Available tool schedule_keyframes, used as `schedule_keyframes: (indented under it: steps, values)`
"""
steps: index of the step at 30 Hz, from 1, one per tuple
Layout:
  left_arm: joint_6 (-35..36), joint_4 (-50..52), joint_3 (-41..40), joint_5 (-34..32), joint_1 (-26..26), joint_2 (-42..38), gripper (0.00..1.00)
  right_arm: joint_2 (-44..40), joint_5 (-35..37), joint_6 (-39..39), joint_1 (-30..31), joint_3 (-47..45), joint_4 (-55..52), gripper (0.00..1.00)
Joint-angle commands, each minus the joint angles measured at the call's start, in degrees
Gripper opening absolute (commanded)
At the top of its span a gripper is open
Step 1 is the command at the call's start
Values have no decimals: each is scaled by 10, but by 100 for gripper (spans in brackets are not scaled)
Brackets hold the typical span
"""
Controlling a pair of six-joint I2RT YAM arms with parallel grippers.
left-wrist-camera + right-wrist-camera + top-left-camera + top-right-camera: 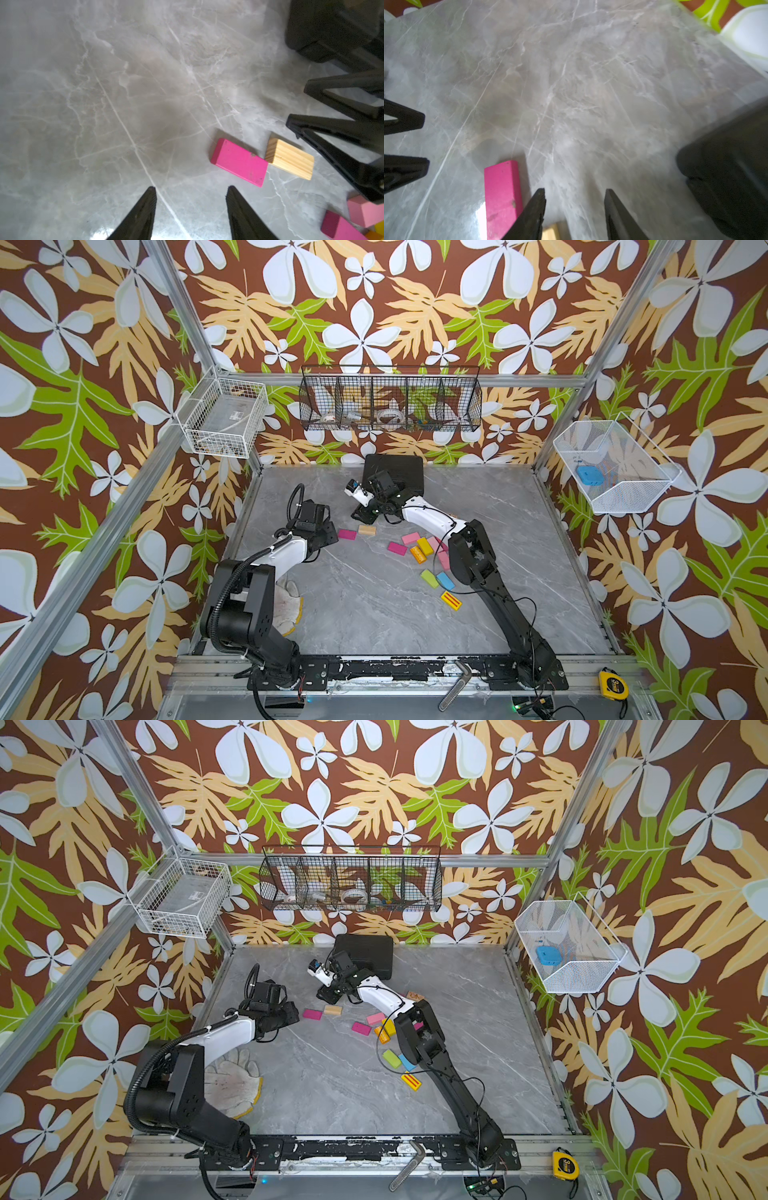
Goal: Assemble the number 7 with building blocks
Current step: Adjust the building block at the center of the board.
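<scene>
In both top views, end to end left of centre: magenta block (347,534) and wood block (367,529), probably as the 7's top bar; spare blocks (424,549) heaped to the right, within reach of right gripper (361,518). From left wrist: left gripper (190,188) parted, empty, just short of the magenta block, perhaps for nudging. From right wrist: right gripper spread above the wood block, not clamping it
</scene>
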State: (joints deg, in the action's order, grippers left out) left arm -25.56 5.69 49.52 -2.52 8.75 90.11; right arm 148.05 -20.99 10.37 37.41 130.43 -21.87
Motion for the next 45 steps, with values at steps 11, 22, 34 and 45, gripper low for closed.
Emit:
schedule_keyframes:
  steps: [11,22,34,45]
  values:
    - [-32,-52,-36,43,3,-7,54,-5,22,-14,-8,-33,-34,34]
    - [-20,-52,-25,78,23,48,54,-10,26,5,-8,-62,-52,31]
    - [-15,-21,15,64,39,92,53,-49,6,37,-3,-129,-33,29]
    - [-26,-13,-6,28,41,28,53,2,-6,55,-3,-50,-70,30]
